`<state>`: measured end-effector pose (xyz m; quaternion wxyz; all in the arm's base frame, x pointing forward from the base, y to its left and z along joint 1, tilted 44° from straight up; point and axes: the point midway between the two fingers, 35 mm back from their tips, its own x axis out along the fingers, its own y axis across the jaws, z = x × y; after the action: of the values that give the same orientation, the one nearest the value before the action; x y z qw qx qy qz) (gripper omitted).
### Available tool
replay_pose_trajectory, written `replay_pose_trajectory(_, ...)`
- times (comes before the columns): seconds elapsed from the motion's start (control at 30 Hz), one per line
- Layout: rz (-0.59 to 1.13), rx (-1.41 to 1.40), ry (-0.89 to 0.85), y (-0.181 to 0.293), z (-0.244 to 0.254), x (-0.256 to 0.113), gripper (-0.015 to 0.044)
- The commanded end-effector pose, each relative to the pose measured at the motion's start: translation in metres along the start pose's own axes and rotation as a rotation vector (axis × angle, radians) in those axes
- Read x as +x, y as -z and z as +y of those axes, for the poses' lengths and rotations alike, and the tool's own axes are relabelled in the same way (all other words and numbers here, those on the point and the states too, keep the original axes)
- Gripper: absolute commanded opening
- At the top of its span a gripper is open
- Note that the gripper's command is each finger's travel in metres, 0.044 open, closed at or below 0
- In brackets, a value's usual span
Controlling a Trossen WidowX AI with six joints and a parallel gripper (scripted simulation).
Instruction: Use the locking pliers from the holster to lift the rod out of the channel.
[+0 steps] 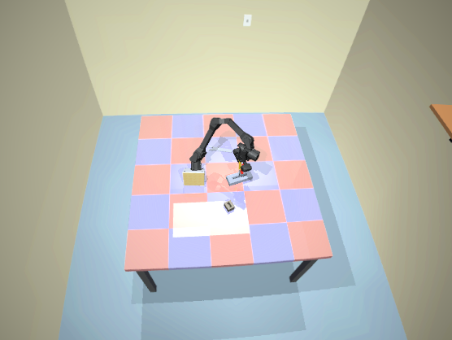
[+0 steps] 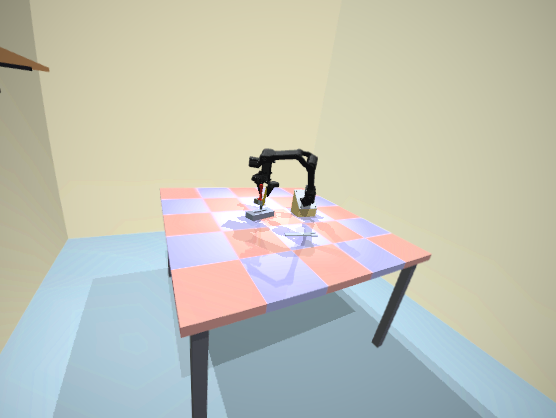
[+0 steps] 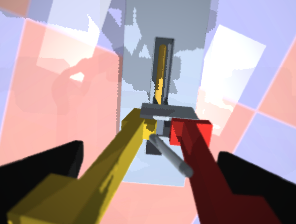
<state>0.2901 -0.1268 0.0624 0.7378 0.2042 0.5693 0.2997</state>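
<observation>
The locking pliers (image 1: 242, 171) (image 2: 260, 192) (image 3: 192, 133) stand upright over the channel block, one handle yellow and one red, handles spread apart. My gripper (image 1: 241, 161) (image 2: 263, 195) (image 3: 150, 154) has its black fingers on the outer sides of the two handles and is shut on them. The grey channel block (image 1: 232, 181) (image 2: 255, 217) (image 3: 135, 170) lies on the table below. The brass-yellow rod (image 3: 160, 70) lies inside its narrow slot. The grey pliers head crosses the slot. The jaw tips are hidden beneath it, so their grip on the rod cannot be seen. The small dark holster (image 1: 229, 207) stands empty.
The tan wedge-shaped base block (image 1: 193, 178) (image 2: 304, 209) stands beside the arm's foot. A thin pale tool-like piece (image 1: 219, 150) (image 2: 300, 234) lies flat on the table. A bright white rectangle (image 1: 195, 221) covers part of the checkered table near the holster.
</observation>
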Motion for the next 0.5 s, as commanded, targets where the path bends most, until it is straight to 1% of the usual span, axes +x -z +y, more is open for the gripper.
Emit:
replay_pose_trajectory(0.0, -0.004, -0.003, 0.002, 0.0015, -0.0016, -0.0010, 0.0322)
replay_pose_trajectory(0.47, -0.004, -0.003, 0.002, 0.0016, -0.0021, 0.0034, 0.0322)
